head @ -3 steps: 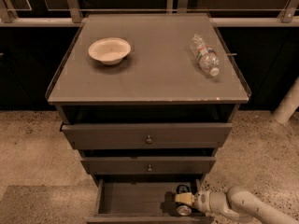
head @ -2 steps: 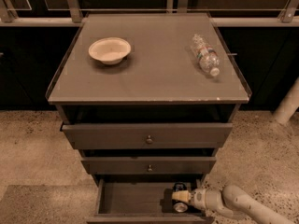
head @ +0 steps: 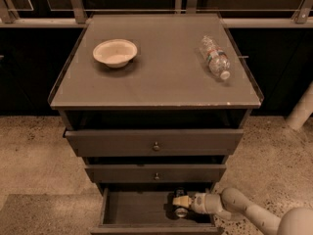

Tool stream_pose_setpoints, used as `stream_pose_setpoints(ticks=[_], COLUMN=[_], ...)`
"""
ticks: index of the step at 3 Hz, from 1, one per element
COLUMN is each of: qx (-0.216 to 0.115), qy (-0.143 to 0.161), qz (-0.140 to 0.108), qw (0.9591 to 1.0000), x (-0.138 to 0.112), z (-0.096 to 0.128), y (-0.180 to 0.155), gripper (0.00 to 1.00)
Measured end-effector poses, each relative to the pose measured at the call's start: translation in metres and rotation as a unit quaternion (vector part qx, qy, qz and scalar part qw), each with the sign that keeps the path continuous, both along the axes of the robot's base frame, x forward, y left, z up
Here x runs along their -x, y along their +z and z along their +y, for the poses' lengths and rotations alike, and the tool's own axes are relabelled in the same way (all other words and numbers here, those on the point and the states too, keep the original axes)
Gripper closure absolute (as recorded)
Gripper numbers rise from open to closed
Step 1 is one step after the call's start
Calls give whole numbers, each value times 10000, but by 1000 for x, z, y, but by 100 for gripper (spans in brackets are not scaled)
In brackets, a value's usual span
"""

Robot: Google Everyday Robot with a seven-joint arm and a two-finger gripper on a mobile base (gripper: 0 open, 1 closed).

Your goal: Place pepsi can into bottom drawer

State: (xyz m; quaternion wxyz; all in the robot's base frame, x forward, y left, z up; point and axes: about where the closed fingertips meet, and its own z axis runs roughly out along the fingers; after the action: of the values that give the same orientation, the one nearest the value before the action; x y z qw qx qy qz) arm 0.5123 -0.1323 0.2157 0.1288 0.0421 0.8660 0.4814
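Observation:
The bottom drawer [head: 137,210] is pulled out at the foot of the cabinet, and its plain inside shows. My gripper [head: 180,200] reaches into its right part from the right, on a pale arm [head: 244,212]. The pepsi can [head: 181,212] is a small dark can with a silver end. It sits right at the gripper's tip inside the drawer, close to the front right. I cannot tell whether the can rests on the drawer floor or hangs above it.
On the cabinet top [head: 156,77] a white bowl [head: 115,52] stands at the left and a clear water bottle [head: 215,58] lies at the right. The two upper drawers [head: 155,142] with round knobs stand slightly out. Speckled floor surrounds the cabinet.
The gripper and the can have moved a little to the left and deeper into the bottom drawer. Nothing on the cabinet top has moved.

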Motion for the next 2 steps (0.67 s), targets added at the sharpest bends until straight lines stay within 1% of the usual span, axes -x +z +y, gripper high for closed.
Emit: stream_pose_setpoints(ticks=[1, 2], qx=[85, 87], qy=[57, 63], qz=[93, 91], qw=[9999, 9999], x=[-7, -8], z=[9, 10], y=[-21, -21], gripper=[100, 80])
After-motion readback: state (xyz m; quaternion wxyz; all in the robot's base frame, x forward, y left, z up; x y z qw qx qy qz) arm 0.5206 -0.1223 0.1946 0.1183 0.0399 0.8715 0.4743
